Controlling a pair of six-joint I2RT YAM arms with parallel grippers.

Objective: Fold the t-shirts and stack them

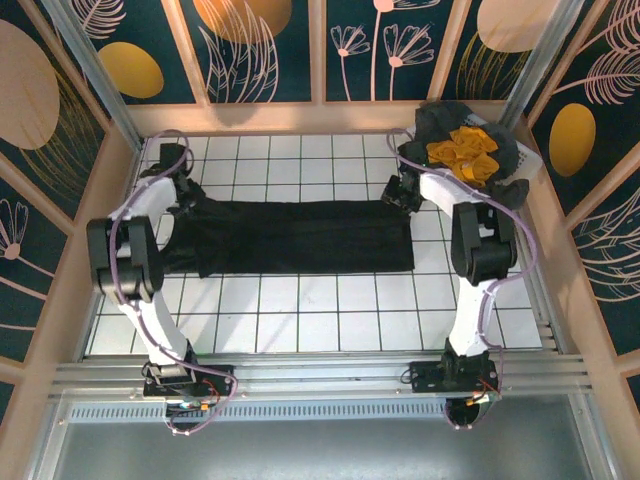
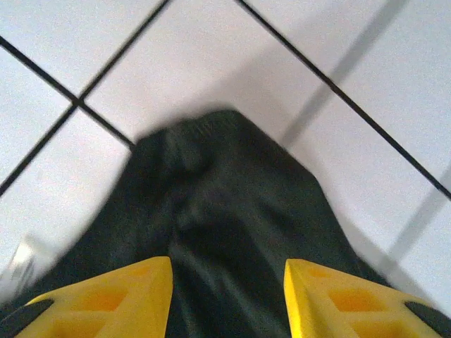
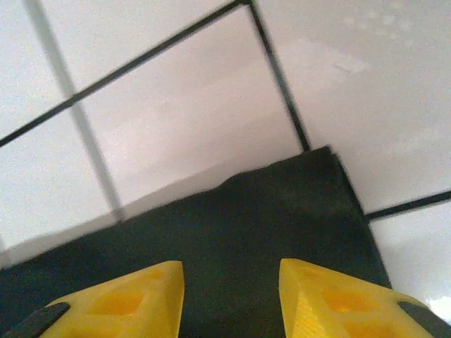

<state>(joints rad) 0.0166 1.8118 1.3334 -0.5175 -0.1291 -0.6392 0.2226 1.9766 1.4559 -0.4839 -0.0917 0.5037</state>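
Note:
A large black t-shirt [image 1: 300, 235] lies folded into a long flat band across the white tiled table. My left gripper [image 1: 186, 205] hovers over its left end, and my right gripper [image 1: 400, 193] over its far right corner. In the left wrist view the yellow fingers [image 2: 141, 296] stand apart, left gripper [image 2: 227, 271] open, with a rumpled end of the black t-shirt [image 2: 225, 183] lying under them. In the right wrist view the right gripper [image 3: 231, 274] is open too, above the flat corner of the black t-shirt [image 3: 268, 218]. Neither pinches the cloth.
A white lattice basket [image 1: 531, 160] stands at the back right corner, holding a mustard-yellow t-shirt [image 1: 465, 152] on a dark grey one [image 1: 440, 120]. Wooden walls border the table [image 1: 330, 310]. Bare tiles run in front of the black band.

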